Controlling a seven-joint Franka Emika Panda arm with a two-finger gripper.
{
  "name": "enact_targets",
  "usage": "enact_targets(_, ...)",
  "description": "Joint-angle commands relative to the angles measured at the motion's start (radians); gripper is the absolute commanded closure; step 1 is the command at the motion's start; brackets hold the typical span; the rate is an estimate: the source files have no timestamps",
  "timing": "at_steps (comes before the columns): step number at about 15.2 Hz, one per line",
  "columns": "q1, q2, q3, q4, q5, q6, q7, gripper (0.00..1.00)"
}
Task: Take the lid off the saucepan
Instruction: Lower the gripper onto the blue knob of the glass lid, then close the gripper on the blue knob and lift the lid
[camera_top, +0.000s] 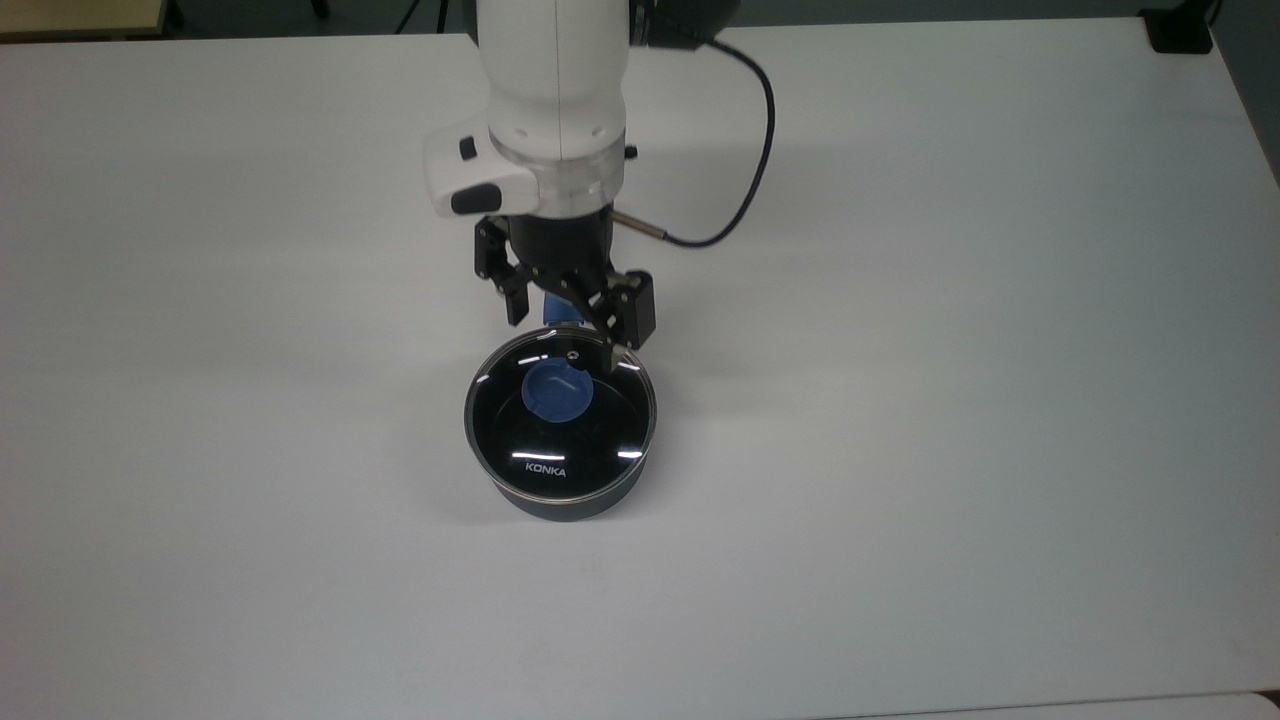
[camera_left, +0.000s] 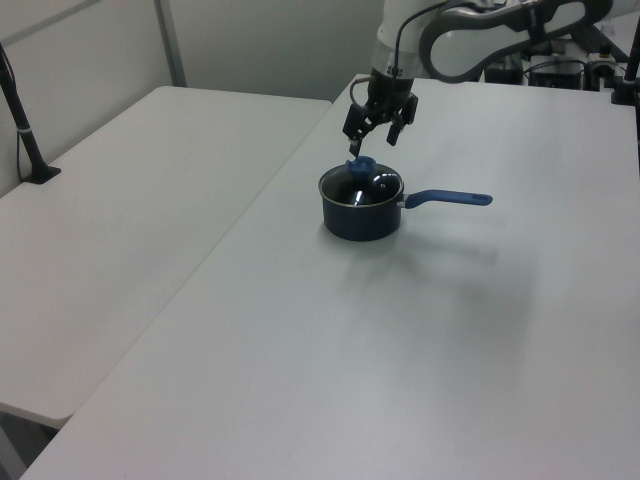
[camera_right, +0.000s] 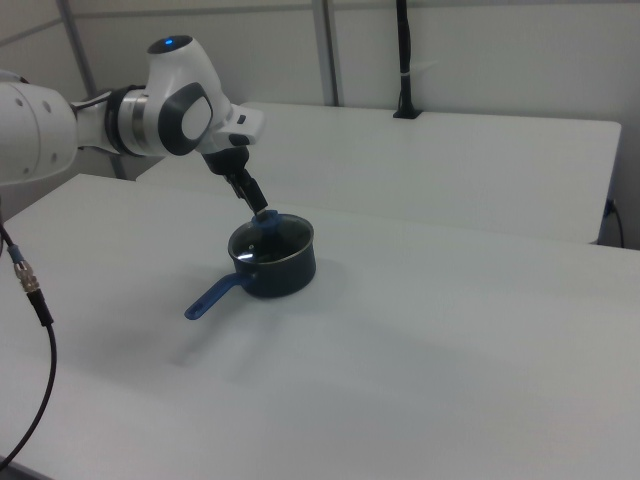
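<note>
Your gripper (camera_top: 566, 335) hangs with its fingers spread wide and nothing between them. Just below it the lid (camera_top: 560, 416) sits flat on the saucepan (camera_left: 361, 215), blue knob (camera_left: 360, 165) up. The saucepan's long handle (camera_left: 450, 198) runs straight back under the gripper in the top view, raised above the bench (camera_top: 950, 400).
</note>
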Motion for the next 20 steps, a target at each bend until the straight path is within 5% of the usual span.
enact_targets(1, 0.026, 0.054, -0.015, 0.037, -0.105, 0.044, 0.115, 0.00)
enact_targets(10, 0.031, 0.110, -0.013, 0.039, -0.150, 0.104, 0.166, 0.00)
enact_targets(15, 0.036, 0.114, -0.013, 0.039, -0.164, 0.104, 0.164, 0.43)
enact_targets(20, 0.026, 0.072, -0.012, 0.037, -0.148, 0.088, 0.162, 0.51)
